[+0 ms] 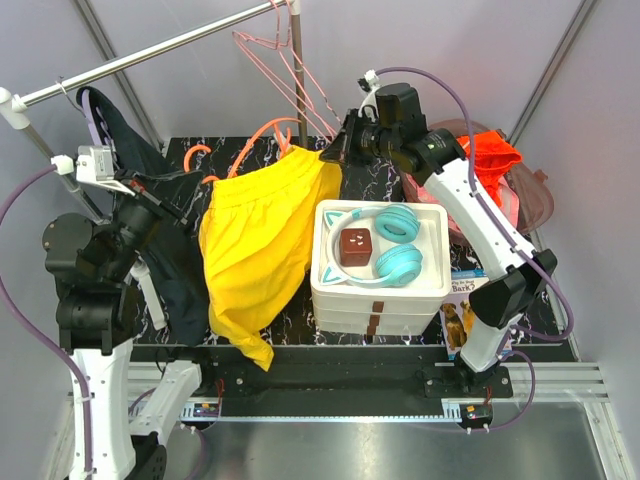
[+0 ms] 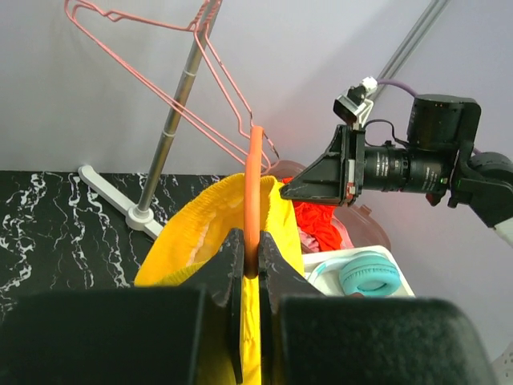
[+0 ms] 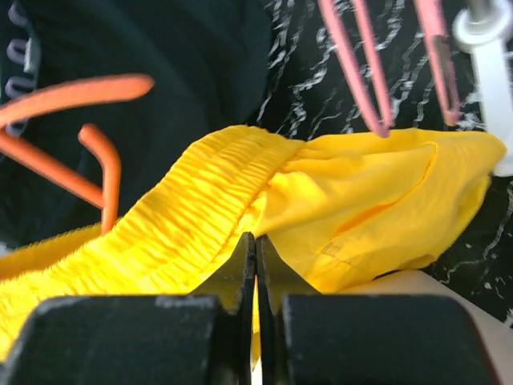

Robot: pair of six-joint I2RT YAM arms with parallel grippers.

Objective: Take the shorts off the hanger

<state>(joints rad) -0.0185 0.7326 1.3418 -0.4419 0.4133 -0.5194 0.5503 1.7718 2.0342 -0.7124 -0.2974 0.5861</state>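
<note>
Left gripper (image 2: 250, 255) is squeezing tight on the orange hanger (image 2: 255, 172), no gap showing between the fingers. Right gripper (image 3: 255, 250) is pinching the yellow shorts (image 1: 258, 240) just under the elastic waistband. The shorts are draping off the hanger, down over the front edge of the black marble table (image 1: 375, 185). Just beside them a white stacked box (image 1: 380, 300) is holding teal cat-ear headphones (image 1: 397, 245) and a brown cube (image 1: 355, 245). Pink wire hangers (image 1: 295, 75) are dangling overhead, and a dark garment (image 1: 175, 270) is hanging on the left.
</note>
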